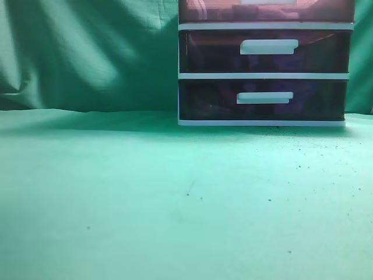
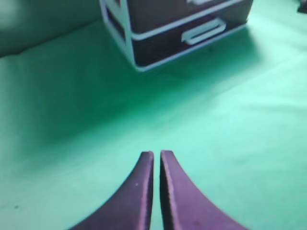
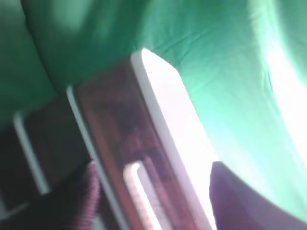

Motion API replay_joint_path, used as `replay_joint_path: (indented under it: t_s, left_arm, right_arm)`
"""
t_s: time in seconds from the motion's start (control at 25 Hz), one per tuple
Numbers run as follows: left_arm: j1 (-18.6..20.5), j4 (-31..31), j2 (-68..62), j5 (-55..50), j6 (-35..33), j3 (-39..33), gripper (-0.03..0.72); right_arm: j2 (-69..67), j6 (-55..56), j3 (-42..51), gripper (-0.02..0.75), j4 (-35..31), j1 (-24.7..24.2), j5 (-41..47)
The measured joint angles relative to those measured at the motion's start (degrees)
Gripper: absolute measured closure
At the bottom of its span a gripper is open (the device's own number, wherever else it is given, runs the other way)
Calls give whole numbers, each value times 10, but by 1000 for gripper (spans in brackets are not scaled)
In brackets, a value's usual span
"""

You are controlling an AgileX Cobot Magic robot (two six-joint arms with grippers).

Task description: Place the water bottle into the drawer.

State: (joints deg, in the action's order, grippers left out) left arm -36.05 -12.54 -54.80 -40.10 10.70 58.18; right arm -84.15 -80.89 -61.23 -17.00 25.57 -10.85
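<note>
The drawer (image 1: pixel 221 10), dark purple-red with a white bar handle, is the top one of the white-framed unit and is cut off by the top edge of the exterior view. It looks pushed in. In the right wrist view its front (image 3: pixel 115 120) and handle (image 3: pixel 136 191) fill the middle. My right gripper (image 3: pixel 153 167) is open, one finger on each side of that front, close to the handle. My left gripper (image 2: pixel 157 155) is shut and empty, low over the green cloth, well in front of the unit (image 2: pixel 129 28). The water bottle is out of view. Neither gripper shows in the exterior view.
Two lower drawers (image 1: pixel 265 52) (image 1: pixel 262 99) with white handles sit under the top one. Green cloth (image 1: pixel 175 198) covers the table and hangs as a backdrop. The unit's white top (image 3: pixel 168 105) shows bright in the right wrist view.
</note>
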Motion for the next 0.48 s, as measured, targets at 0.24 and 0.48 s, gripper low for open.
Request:
replay_joint_path:
  t_s: [0.24,0.48]
  left_arm:
    - [0,33,130,58,0,-96,688]
    - [0,36,300,60,0,-200,688]
  right_arm:
    - [133,11,5,666,-233,30,231]
    - [227,219,7,738,-250,31,424]
